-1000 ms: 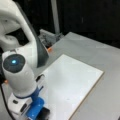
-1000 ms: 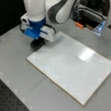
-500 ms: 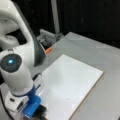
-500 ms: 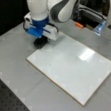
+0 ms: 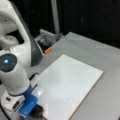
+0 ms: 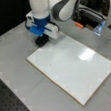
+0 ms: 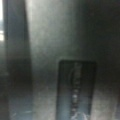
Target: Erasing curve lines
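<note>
The white board (image 5: 75, 82) (image 6: 72, 64) lies flat on the grey table in both front views. No curve lines show on it; its surface looks blank apart from a glare spot (image 6: 86, 55). My gripper (image 6: 42, 41) (image 5: 37, 111) hangs under the blue and white hand at the board's corner, at a front view's left. It is shut on a dark block that hangs above the table. The wrist view is filled by a dark surface close to the lens.
An orange piece (image 6: 79, 25) (image 5: 48, 50) lies on the table beyond the board. A grey box (image 6: 90, 16) (image 5: 48, 37) stands behind it. The arm's base (image 5: 22, 50) rises beside the board. A black perforated plate (image 6: 7, 100) borders the table at a front view's bottom left.
The gripper with its dark block has shifted slightly sideways. The board has not moved.
</note>
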Motion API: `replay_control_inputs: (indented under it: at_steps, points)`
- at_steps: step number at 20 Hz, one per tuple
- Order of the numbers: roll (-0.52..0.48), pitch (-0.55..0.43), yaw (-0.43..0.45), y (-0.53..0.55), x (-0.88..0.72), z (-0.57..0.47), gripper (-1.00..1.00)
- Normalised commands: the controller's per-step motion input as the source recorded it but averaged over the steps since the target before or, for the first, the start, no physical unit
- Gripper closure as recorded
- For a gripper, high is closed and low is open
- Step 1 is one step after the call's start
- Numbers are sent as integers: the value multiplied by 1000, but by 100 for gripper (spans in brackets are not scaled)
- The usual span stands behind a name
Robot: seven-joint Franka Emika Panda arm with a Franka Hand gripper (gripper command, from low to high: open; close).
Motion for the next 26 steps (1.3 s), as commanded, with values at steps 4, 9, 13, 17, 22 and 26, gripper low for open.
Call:
replay_control_inputs:
  at_steps: [4,9,13,17,22,26]
  points:
    - [56,-137,40,20,153,-183,100]
    - [109,-111,-9,32,124,-146,100]
    - [151,-54,-32,5,-14,-120,100]
    - [148,-21,-2,-58,-107,-74,100]
    - [157,7,28,-164,-152,-22,100]
    - [150,-17,-10,-121,-123,-37,-100]
